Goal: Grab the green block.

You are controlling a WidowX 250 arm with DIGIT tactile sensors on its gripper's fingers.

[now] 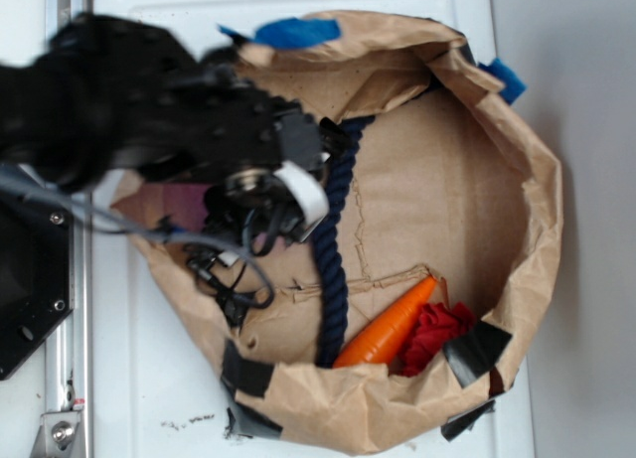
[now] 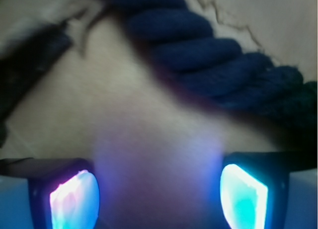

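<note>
The green block does not show in either view; my black arm [image 1: 199,130] covers the left part of the paper basin where it may lie. In the wrist view my gripper [image 2: 159,191] stands open, its two glowing pads [image 2: 74,199] wide apart with only bare brown paper between them. A dark blue rope [image 2: 198,55] crosses just ahead of the fingers. From outside, the rope [image 1: 333,269] runs from the arm's tip down toward the near rim.
The rolled brown paper bag [image 1: 537,180] forms a walled basin taped with blue tape [image 1: 298,31] and black tape [image 1: 475,349]. An orange carrot [image 1: 388,329] and a red cloth [image 1: 432,334] lie at the near right. A purple patch [image 1: 184,202] shows under the arm. Loose cables [image 1: 229,279] hang down.
</note>
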